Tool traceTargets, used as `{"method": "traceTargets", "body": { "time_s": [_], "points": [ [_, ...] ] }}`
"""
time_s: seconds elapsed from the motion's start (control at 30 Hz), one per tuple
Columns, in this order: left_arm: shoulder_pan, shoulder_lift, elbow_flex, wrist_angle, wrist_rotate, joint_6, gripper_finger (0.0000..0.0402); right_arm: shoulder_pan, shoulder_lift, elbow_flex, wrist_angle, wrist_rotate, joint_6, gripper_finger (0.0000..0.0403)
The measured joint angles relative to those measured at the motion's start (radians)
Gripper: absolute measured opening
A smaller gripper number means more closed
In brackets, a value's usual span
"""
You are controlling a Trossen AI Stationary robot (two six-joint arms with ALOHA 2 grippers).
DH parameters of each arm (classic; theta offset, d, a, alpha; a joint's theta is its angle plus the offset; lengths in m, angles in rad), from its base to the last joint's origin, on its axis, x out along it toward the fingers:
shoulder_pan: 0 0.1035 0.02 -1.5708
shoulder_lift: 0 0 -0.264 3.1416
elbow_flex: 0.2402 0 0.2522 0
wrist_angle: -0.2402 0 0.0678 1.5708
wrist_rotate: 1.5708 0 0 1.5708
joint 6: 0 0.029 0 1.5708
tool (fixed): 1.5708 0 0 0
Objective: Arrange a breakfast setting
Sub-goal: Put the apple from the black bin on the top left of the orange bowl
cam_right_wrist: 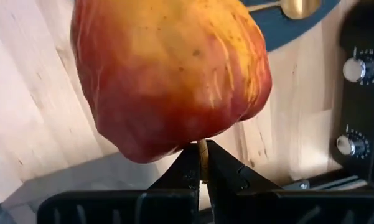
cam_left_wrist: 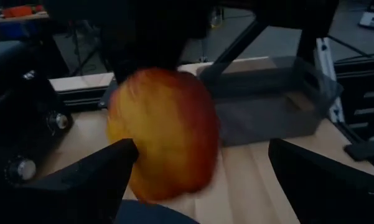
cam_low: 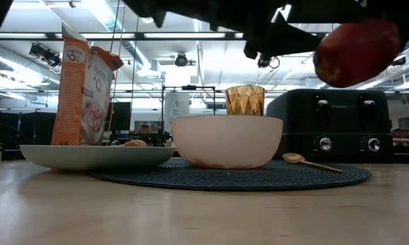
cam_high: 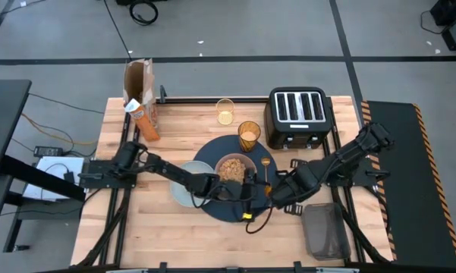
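Hidden: in the high view we cannot make out the red apple (cam_right_wrist: 171,74); both grippers cover it over the navy placemat (cam_high: 212,208).
Bowl: pinkish bowl (cam_high: 234,167) on the placemat, cereal (cam_high: 232,169) inside.
Tumbler: amber tumbler (cam_high: 249,135), far edge of the placemat; contents unclear.
Plate: pale blue-grey plate (cam_low: 95,156), bagel (cam_low: 133,143) barely visible.
Right gripper (cam_right_wrist: 201,163): fingers pinched tight on the apple's stem, apple aloft.
Left gripper (cam_left_wrist: 202,171): fingers spread wide beside the apple, gripping nothing.
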Motion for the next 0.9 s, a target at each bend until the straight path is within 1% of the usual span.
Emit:
{"method": "traceTargets", "body": {
  "time_s": [0.2,0.33,0.47,0.7,0.8,0.9],
  "points": [
    [0.027,0.027,0.059,-0.066,-0.003,-0.001,0.0378,-0.032,0.0,0.0,0.033,-0.018,-0.07,0.0016],
    [0.049,0.026,0.063,-0.084,-0.001,-0.028,0.0378,-0.048,0.0,0.0,0.068,-0.01,-0.104,0.0016],
    [0.061,0.024,0.063,-0.119,0.029,-0.034,0.0378,-0.056,0.0,0.0,0.096,-0.01,-0.136,0.0016],
    [0.062,0.024,0.064,-0.183,0.035,-0.037,0.0378,-0.058,0.0,0.0,0.126,0.029,-0.159,0.0015],
    [0.062,0.024,0.064,-0.203,0.036,-0.066,0.0378,-0.058,0.0,0.0,0.141,0.057,-0.18,0.0015],
    [0.062,0.024,0.063,-0.213,0.059,-0.07,0.0378,-0.058,0.0,0.0,0.164,0.06,-0.201,0.0015]
  ]
}}
